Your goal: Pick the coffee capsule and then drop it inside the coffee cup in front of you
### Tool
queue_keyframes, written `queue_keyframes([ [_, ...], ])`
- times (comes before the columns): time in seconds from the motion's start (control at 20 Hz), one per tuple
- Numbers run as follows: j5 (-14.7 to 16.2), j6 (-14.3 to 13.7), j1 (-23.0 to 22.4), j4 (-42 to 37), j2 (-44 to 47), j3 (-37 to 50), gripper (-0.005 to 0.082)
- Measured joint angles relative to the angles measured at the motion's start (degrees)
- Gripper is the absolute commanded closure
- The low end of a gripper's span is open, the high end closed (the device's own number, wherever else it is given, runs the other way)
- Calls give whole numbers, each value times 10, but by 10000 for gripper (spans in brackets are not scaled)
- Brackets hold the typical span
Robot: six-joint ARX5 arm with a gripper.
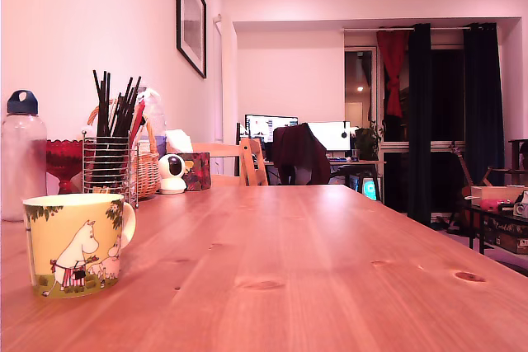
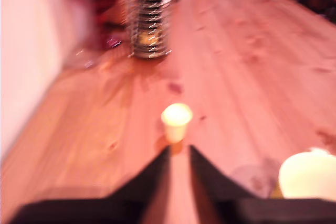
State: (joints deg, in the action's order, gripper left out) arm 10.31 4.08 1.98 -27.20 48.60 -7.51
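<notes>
Gripper: 2 black fingers of the gripper (image 2: 179, 153) are seen nearest the wrist camera, parted by a narrow gap, nothing held.
Capsule: small pale yellow coffee capsule (image 2: 176, 120) stands upright just beyond the fingertips, blurred.
Cup: pale yellow ceramic coffee cup (image 1: 76, 244) with white cartoon figures is set at the exterior view's left, near the wall.
Room: bare wooden table (image 1: 330, 269) is left open toward the exterior view's right edge.
Clutter: wire-mesh holder of black sticks (image 1: 110, 162) is placed behind the cup.
</notes>
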Motion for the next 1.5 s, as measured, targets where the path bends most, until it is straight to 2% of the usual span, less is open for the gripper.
queue_keyframes([
  [0.15, 17, -26, 0, -38, 59, 0, 186],
  [0.45, 47, -28, 2, -163, 172, -1, 186],
  [0.9, 100, -28, 46, -335, 349, -2, 186],
  [1.15, 115, -42, 46, -351, 443, -38, 186],
  [1.5, 117, -43, 46, -371, 525, -102, 189],
])
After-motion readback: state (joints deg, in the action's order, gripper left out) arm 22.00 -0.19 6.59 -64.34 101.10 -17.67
